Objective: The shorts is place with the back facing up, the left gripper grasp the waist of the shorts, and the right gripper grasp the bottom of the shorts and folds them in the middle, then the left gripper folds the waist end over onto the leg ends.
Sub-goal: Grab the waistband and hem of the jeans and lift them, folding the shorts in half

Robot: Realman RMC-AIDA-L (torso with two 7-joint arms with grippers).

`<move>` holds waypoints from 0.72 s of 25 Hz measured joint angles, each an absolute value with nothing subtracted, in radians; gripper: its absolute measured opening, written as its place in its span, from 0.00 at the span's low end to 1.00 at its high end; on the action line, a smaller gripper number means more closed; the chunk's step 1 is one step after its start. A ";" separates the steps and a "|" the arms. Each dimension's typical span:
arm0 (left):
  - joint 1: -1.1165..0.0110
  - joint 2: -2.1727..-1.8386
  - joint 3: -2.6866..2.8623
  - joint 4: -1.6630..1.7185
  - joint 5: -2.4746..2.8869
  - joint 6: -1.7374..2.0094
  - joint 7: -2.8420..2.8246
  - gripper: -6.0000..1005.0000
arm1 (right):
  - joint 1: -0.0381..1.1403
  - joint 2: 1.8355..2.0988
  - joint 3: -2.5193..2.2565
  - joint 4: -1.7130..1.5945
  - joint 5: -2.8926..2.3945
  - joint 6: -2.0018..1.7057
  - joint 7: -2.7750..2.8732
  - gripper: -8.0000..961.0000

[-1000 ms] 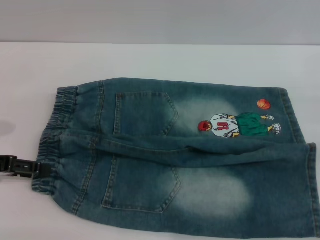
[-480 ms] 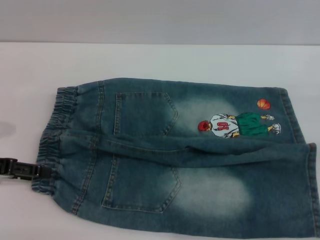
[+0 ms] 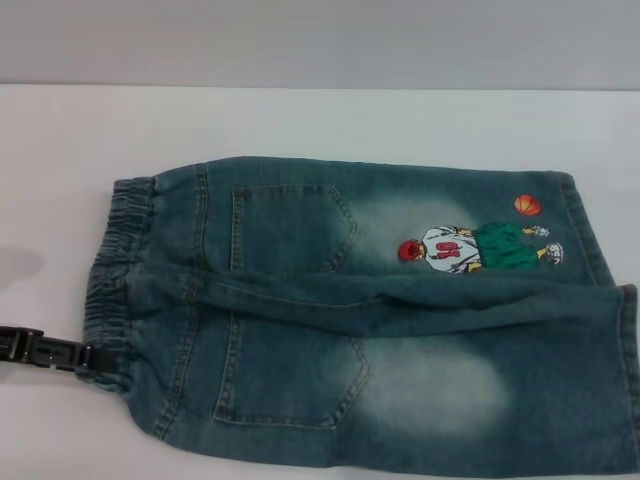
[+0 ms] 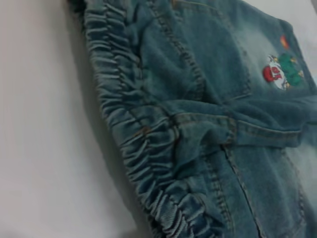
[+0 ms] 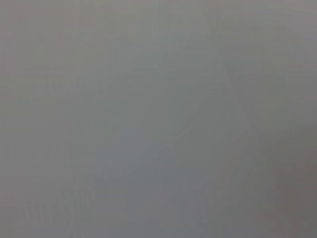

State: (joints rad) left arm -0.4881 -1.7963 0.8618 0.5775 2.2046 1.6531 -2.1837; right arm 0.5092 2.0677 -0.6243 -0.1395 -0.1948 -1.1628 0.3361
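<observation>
The faded blue denim shorts (image 3: pixel 380 330) lie flat on the white table (image 3: pixel 300 120), back pockets up. The gathered waist (image 3: pixel 115 270) is at the left and the leg ends (image 3: pixel 625 370) at the right, by the embroidered player (image 3: pixel 470 250). My left gripper (image 3: pixel 92 357) comes in from the left edge as a thin black claw. Its tip is pinched on the near corner of the waist. The left wrist view shows the ruffled waist (image 4: pixel 133 124) close up with the player (image 4: pixel 282 72) far off. The right gripper is out of view; its wrist view is plain grey.
White table surface lies bare to the left of the waist and behind the shorts, up to the grey wall (image 3: pixel 320 40). The near leg runs off the lower right of the head view.
The left gripper has moved nearer and a little right. The near corner of the waist went with it, and the shorts shifted slightly right.
</observation>
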 joint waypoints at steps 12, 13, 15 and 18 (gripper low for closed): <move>-0.491 -1.798 0.868 0.576 2.210 1.651 -2.182 0.82 | 0.506 2.068 -0.624 -0.139 -0.195 -1.160 0.342 0.58; -0.491 -1.797 0.868 0.574 2.210 1.648 -2.184 0.82 | 0.507 2.068 -0.624 -0.140 -0.195 -1.160 0.342 0.58; -0.490 -1.793 0.866 0.572 2.210 1.640 -2.201 0.82 | 0.508 2.068 -0.624 -0.140 -0.195 -1.160 0.342 0.58; -0.490 -1.780 0.865 0.572 2.211 1.640 -2.245 0.82 | 0.511 2.068 -0.625 -0.139 -0.195 -1.160 0.342 0.58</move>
State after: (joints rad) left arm -0.4903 -1.7801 0.8654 0.5724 2.2105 1.6403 -2.2453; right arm 0.5110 2.0677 -0.6250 -0.1395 -0.1948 -1.1595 0.3421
